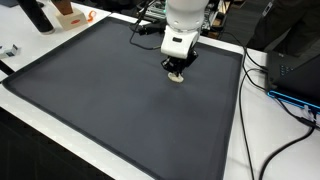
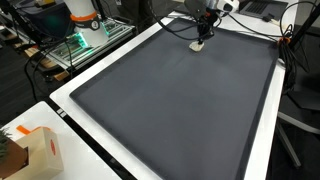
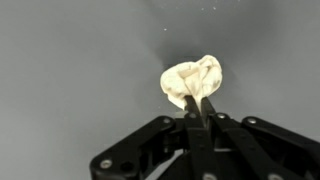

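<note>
The fingers (image 3: pixel 190 118) are closed together and pinch the lower edge of a small crumpled cream wad (image 3: pixel 192 78), which sits in the middle of the wrist view. Whether it is cloth or soft paper cannot be told. In both exterior views the wad (image 1: pixel 177 77) lies near the top of the frame, just under the arm, low over or touching the far part of a dark grey mat (image 1: pixel 100 95) that covers most of the white table (image 1: pixel 238 125). Whether it is lifted clear of the mat cannot be told.

The wad looks very light and soft. Its folds are loose and puffy, so it likely gives under any squeeze and holds no fixed shape. It is probably neither slippery nor fragile, though thin paper could tear if dragged. A pinch on a bunched fold, as here, seems the right hold. A single loose flap may slip out or let the rest unfold and hang.
</note>
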You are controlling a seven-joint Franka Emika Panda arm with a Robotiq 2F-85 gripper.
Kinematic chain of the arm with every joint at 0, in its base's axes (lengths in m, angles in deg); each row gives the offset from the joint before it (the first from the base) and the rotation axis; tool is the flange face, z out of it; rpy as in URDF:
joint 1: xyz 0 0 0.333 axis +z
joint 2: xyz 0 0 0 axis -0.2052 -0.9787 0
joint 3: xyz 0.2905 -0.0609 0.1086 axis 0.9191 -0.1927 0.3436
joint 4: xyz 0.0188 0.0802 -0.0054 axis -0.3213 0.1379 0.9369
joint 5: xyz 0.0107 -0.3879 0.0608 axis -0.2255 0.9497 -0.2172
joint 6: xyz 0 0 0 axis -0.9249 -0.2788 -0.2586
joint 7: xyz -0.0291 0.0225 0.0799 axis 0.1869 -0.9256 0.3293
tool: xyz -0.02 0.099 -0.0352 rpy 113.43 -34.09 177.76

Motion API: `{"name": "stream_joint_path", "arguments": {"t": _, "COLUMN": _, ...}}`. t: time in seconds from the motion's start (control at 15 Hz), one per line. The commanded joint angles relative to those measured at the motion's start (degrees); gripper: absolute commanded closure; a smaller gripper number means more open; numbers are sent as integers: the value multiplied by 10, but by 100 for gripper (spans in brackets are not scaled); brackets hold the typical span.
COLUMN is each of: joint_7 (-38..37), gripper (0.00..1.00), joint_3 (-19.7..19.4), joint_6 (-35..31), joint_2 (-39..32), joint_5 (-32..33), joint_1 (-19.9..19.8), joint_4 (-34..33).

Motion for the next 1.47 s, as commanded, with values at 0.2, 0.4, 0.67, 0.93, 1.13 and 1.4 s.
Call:
{"name": "stream_joint_path", "arguments": {"t": 0.2, "joint_7": -7, "gripper": 60, "joint_3": 3, "joint_6": -13, "joint_2": 4, "joint_5": -1, "joint_1": -4, "joint_4": 13}}
{"name": "stream_joint_path", "arguments": {"t": 0.4, "joint_7": -7, "gripper": 38, "joint_3": 4, "joint_6": -10, "joint_2": 9, "joint_5": -4, "joint_1": -6, "joint_4": 15}}
{"name": "stream_joint_path", "arguments": {"t": 0.67, "joint_7": 0, "gripper": 8, "joint_3": 9, "joint_6": -11, "joint_2": 20, "joint_5": -14, "joint_1": -11, "joint_4": 20}}
{"name": "stream_joint_path", "arguments": {"t": 0.93, "joint_7": 18, "gripper": 0, "joint_3": 24, "joint_6": -20, "joint_2": 44, "joint_5": -62, "joint_1": -38, "joint_4": 39}}
{"name": "stream_joint_path", "arguments": {"t": 1.13, "joint_7": 63, "gripper": 0, "joint_3": 45, "joint_6": -53, "joint_2": 75, "joint_5": -143, "joint_1": -78, "joint_4": 78}}
{"name": "stream_joint_path", "arguments": {"t": 1.4, "joint_7": 178, "gripper": 0, "joint_3": 81, "joint_6": -94, "joint_2": 120, "joint_5": -319, "joint_1": -145, "joint_4": 145}}
